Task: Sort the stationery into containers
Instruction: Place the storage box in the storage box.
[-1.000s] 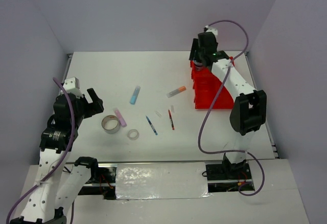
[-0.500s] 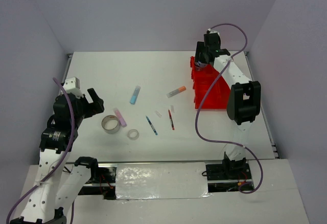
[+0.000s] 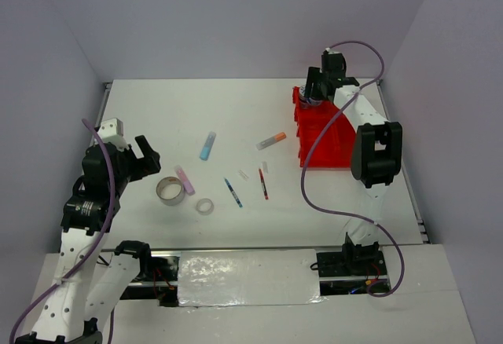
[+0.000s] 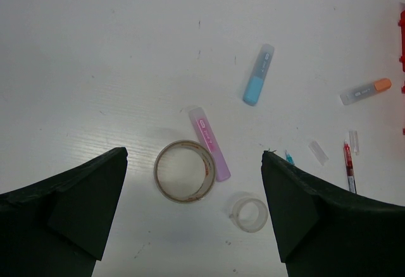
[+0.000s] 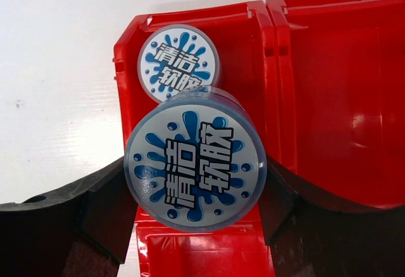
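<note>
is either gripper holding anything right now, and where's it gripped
The right gripper holds a blue-patterned tub of cleaning gel by its round sides, one finger on each, over the red tray. The left gripper is open and holds nothing.

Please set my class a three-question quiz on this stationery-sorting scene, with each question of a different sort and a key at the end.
1. True or false: the left gripper is open and holds nothing.
2. Pick one. The right gripper is: A open and empty; B shut on a blue-patterned tub of cleaning gel; C out of every view.
3. Fill the gap: apart from the held one, ___ blue-patterned tub lies in the red tray.

Key
1. True.
2. B.
3. One: the second tub, in the compartment below the held one.
</note>
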Robot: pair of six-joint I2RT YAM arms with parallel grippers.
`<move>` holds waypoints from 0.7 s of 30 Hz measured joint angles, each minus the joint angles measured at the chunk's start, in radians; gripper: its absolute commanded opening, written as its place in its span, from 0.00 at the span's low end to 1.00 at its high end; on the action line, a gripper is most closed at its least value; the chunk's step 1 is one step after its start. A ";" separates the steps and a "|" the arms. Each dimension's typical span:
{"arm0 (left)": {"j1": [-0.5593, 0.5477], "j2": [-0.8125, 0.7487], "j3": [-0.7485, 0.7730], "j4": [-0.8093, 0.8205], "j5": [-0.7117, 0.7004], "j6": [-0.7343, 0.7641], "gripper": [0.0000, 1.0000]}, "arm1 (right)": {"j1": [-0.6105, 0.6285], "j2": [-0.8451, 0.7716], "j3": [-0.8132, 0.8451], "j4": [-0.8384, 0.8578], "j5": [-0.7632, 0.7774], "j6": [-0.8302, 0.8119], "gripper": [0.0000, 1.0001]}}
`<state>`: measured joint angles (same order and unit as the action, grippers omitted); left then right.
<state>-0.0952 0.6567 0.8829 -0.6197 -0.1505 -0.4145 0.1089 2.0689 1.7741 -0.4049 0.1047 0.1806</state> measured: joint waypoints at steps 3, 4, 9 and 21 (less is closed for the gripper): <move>0.000 0.000 0.000 0.000 0.001 0.000 0.99 | 0.000 0.000 -0.005 0.001 -0.013 -0.001 0.00; 0.000 0.000 0.000 0.000 0.001 0.000 0.99 | 0.000 0.000 -0.013 0.003 -0.015 -0.001 0.00; 0.000 0.000 0.000 0.000 0.004 0.000 0.99 | 0.000 0.000 -0.050 -0.002 -0.031 -0.001 0.00; 0.000 0.000 0.000 0.000 0.008 0.000 0.99 | 0.003 0.002 -0.029 -0.039 -0.031 -0.009 0.15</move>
<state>-0.0952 0.6567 0.8829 -0.6193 -0.1421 -0.4141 0.1116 2.0708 1.7451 -0.4438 0.0742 0.1715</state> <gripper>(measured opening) 0.993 0.732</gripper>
